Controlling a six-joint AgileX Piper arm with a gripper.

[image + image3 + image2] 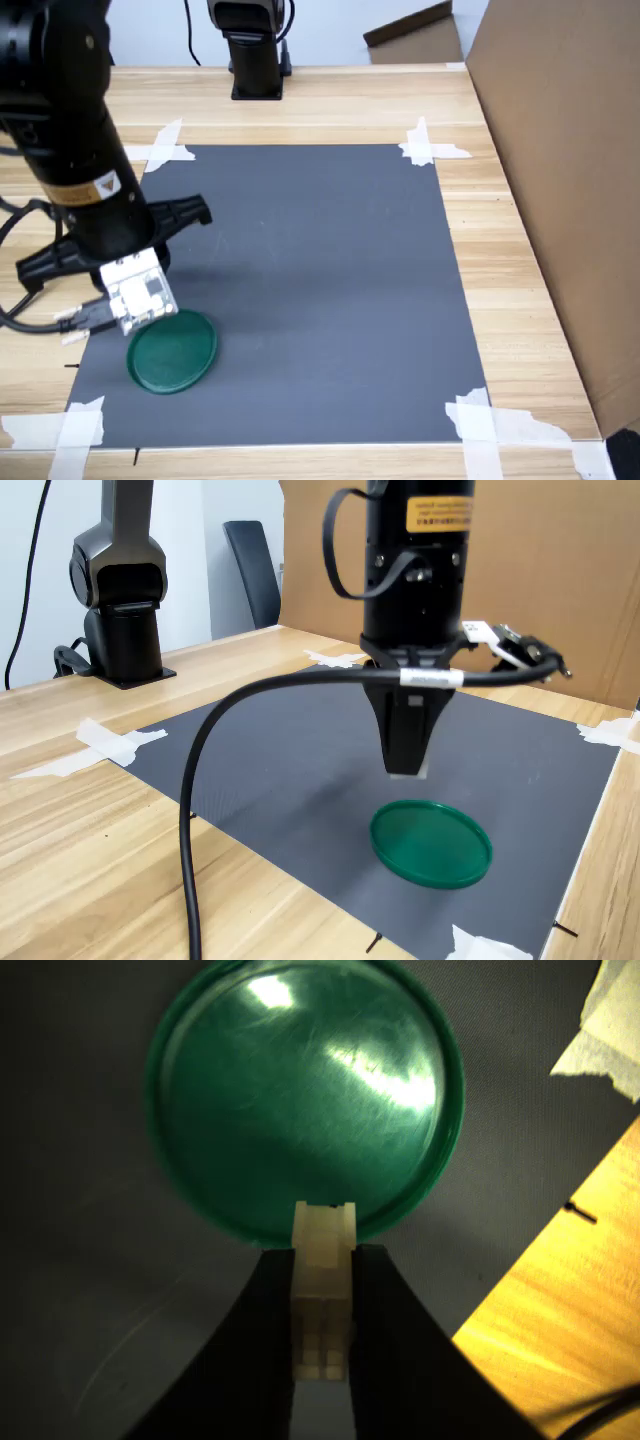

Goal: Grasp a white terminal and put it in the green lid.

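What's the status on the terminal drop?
Gripper shut on white terminal, held above the mat. Green lid empty, terminal over its near rim in the wrist view. Nothing in the way.

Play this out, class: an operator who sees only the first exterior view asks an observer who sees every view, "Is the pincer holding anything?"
Observer: Yes. The wrist view shows the pincer shut on a tiny white translucent plastic terminal block.
Operator: Is it over the lid's middle?
Observer: No. In the wrist view its tip overlaps only the rim of the flat round dark-green plastic lid.
Operator: Is it touching the lid?
Observer: No. The second exterior view shows a clear gap beneath the pincer.
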